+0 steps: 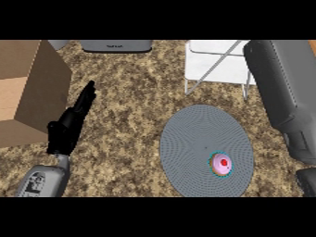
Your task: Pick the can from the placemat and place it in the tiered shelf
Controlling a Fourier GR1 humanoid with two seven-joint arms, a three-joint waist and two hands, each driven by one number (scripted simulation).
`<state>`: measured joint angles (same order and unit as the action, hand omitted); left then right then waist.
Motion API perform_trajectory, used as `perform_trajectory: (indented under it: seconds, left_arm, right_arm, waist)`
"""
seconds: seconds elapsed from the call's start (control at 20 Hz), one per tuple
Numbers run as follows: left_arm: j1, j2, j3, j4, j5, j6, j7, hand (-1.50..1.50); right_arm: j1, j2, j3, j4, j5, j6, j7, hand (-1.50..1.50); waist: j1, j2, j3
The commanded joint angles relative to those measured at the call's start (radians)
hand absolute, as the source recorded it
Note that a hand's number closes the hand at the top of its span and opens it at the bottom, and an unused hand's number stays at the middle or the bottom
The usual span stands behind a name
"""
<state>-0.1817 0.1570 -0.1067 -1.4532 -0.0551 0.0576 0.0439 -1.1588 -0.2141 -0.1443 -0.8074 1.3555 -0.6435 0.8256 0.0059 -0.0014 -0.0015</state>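
The can (pixel 221 165) stands upright on the round grey placemat (pixel 198 129), near the mat's lower right. I see it from above: a pink top with a red centre and a teal rim. The white tiered shelf (pixel 211 58) stands at the back, beyond the mat. My left hand (pixel 70 122) is at the left, open with straight fingers pointing away, well apart from the can and holding nothing. My right forearm (pixel 290 97) runs up the right side, over the shelf's right part. Its hand does not show.
A large cardboard box (pixel 16 92) fills the left side, close to my left hand. A grey appliance (pixel 116 45) sits at the back edge. The speckled brown counter (pixel 133 115) lies bare between my left hand and the placemat.
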Motion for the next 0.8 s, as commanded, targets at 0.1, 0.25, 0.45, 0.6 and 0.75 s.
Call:
perform_trajectory:
  seconds: [0.1,0.25,0.45,0.6,0.75]
  left_arm:
    - [0.05,-0.016,-0.021,-0.019,-0.031,0.005,-0.039,0.0]
    - [-0.022,0.003,0.035,0.051,0.0,-0.018,-0.031,0.0]
    - [-0.03,0.009,0.04,0.031,-0.002,-0.028,-0.002,0.0]
    - [-0.006,-0.027,0.01,0.0,-0.031,0.005,0.017,0.0]
    - [0.001,-0.017,0.031,0.041,-0.023,-0.018,-0.042,0.0]
  right_arm:
    - [0.057,0.0,-0.026,-0.13,-0.042,0.019,0.037,-1.5]
    - [0.033,0.047,-0.031,-0.128,-0.059,-0.059,0.035,-1.5]
    - [0.083,0.018,-0.054,-0.244,-0.182,-0.007,-0.039,-1.5]
    - [0.054,0.034,-0.045,-0.283,-0.228,0.056,-0.031,-1.5]
    - [0.046,0.032,-0.044,-0.272,-0.222,0.002,-0.037,-1.5]
  waist:
    - [-0.006,-0.003,0.001]
    - [-0.001,0.002,0.001]
    - [-0.006,0.0,0.002]
    - [-0.004,-0.001,0.002]
    - [0.001,0.002,0.001]
